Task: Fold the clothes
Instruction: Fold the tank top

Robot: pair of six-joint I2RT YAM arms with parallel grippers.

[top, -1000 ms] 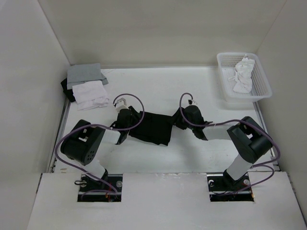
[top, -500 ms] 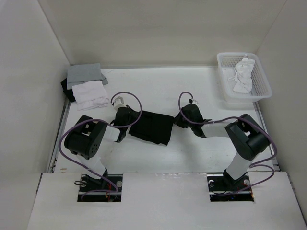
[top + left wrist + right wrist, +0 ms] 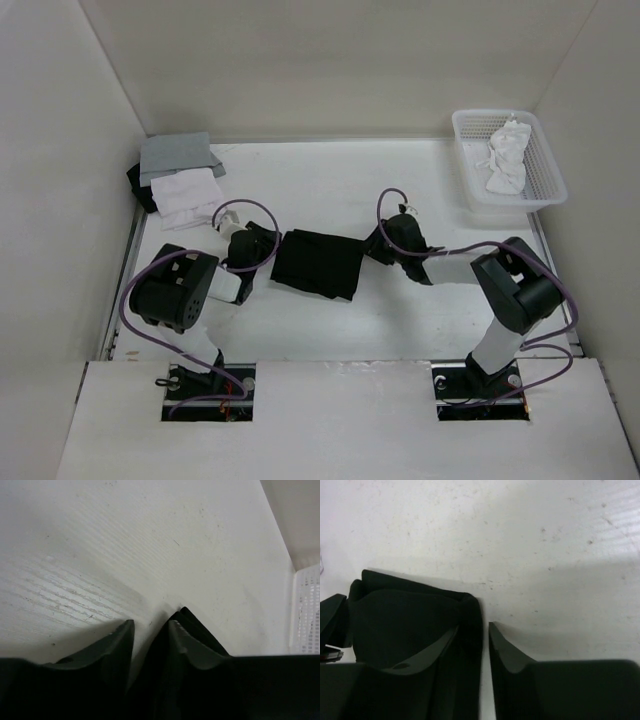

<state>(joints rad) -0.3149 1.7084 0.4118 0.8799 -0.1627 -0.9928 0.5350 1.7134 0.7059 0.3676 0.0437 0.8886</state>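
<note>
the black top (image 3: 320,263) lies mid-tabletop (image 3: 400,170), between my two hands, folded to a compact, slightly skewed rectangle several layers thick. it's thin, soft, matte cloth: light, limp, nothing to break. i judge the layers will slide over each other and sag open if i lift by one ply only. the best hold, i think, is at the short side edges, pinching the whole stack near a corner on each side so the fold stays square.

my left hand (image 3: 150,624) sits low at the top's left edge, its fingers a narrow gap apart with bare tabletop showing between the tips. a folded corner of the cloth lies just beside one finger, not gripped as far as i can see. my right hand (image 3: 473,626) is at the right edge, also narrowly parted. it straddles the rounded fold with a sliver of white showing, so it isn't clamped. the tabletop is white, faintly ribbed and scuffed.
</note>
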